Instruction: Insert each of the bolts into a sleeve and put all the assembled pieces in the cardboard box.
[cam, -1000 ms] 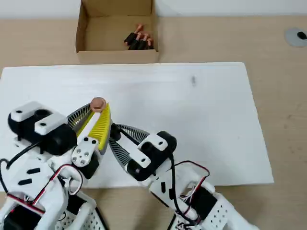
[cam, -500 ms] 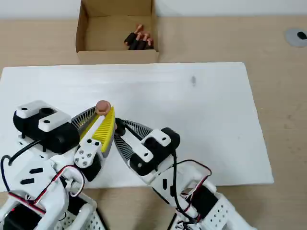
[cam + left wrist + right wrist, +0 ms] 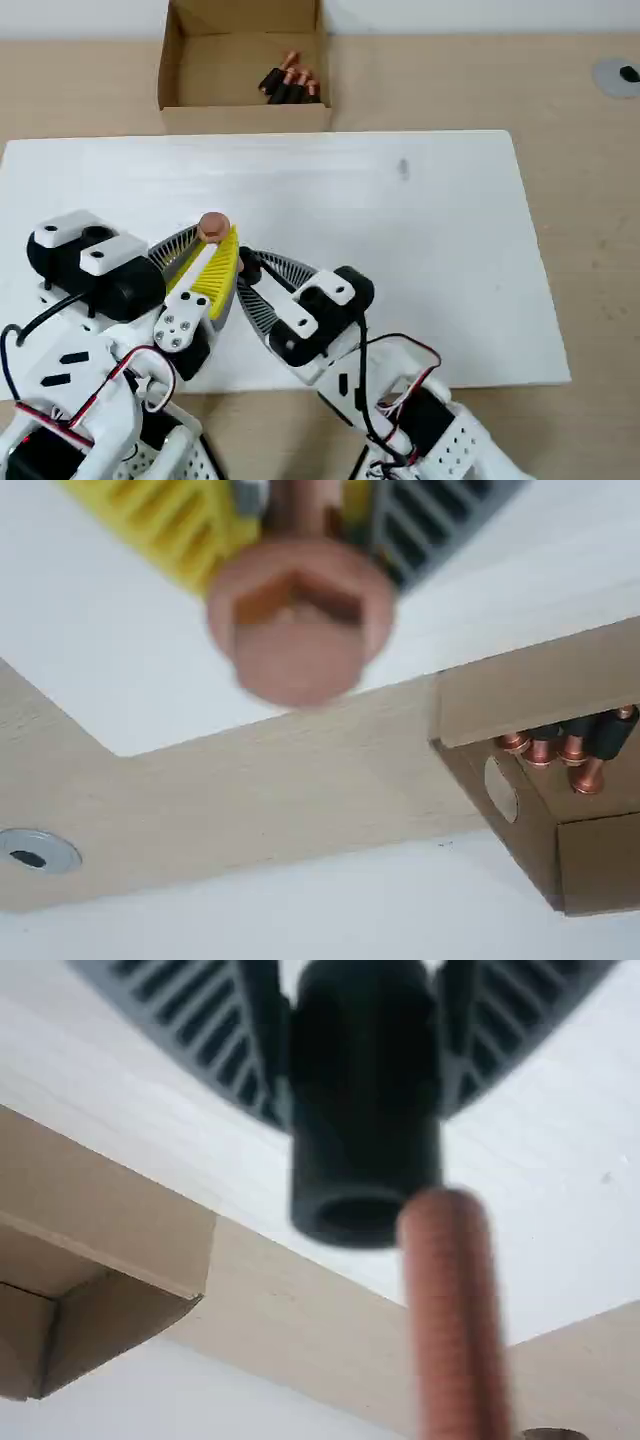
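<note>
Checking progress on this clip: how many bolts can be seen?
5. One bolt is held in the left claw; four sleeved bolts lie in the cardboard box, where more may be hidden.

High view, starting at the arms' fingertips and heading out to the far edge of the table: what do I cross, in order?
sleeve → bolt → white board → cardboard box, front wall → assembled pieces inside it

Your copper-coloured bolt (image 3: 211, 226), with its hexagonal head, is clamped in the left gripper (image 3: 207, 240). Its shaft sits just beside the open mouth of the black sleeve (image 3: 365, 1110), which the right gripper (image 3: 246, 272) grips. A cluster of assembled pieces (image 3: 291, 83) lies in the cardboard box (image 3: 172, 70).
</note>
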`<state>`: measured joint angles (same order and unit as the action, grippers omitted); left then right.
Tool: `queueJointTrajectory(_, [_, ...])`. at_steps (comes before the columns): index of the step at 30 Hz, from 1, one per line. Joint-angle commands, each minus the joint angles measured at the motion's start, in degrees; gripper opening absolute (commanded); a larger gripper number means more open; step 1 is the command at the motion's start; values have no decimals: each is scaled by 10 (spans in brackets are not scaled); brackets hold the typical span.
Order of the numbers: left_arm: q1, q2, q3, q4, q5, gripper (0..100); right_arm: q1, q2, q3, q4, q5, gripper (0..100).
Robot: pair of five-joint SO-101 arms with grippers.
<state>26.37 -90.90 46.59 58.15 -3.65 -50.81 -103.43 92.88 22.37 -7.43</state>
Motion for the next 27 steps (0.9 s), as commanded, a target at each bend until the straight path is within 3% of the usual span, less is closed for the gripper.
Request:
queueJointTrajectory(1, [-19, 5, -18, -26, 4, 6, 7, -25, -20, -16, -4, 10])
queueJointTrajectory(6, [-45, 3, 26, -68, 4, 6, 5, -25, -21, -16, -4, 10])
queueJointTrajectory(27, [-41, 5, 30, -68, 63, 7, 4, -25, -21, -16, -4, 10])
